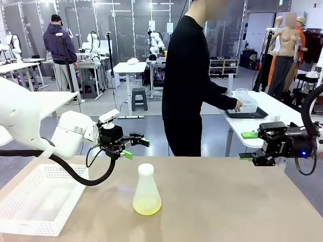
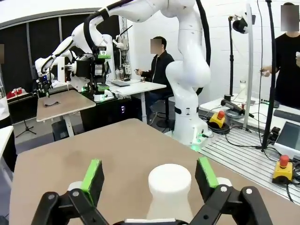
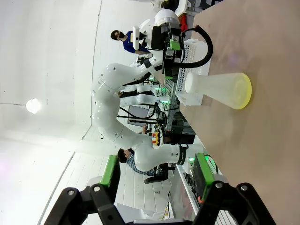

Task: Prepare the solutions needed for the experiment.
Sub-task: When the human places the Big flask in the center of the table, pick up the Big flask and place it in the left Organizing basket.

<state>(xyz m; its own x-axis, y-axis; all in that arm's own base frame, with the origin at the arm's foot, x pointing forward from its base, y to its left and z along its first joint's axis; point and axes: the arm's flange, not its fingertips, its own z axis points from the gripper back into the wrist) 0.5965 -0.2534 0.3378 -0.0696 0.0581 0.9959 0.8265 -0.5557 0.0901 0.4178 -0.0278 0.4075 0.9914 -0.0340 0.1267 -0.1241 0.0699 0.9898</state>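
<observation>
Left gripper (image 2: 149, 177) wide open, empty, fingers still short of flask (image 1: 147, 193) cap; right gripper (image 1: 248, 144) open, empty, apart.

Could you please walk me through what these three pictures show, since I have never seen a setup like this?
Two white robot arms work at a brown table. The front view looks across the table toward a person in black, who is turned to another table behind. The other two pictures come from cameras on each arm's wrist, looking along its fingers.

On the table stands a conical flask with a white cap and a shallow layer of yellow-green solution. A white basket sits toward the robot's left.

The left gripper is open near the flask's cap. The right gripper is open too. Neither holds anything.
</observation>
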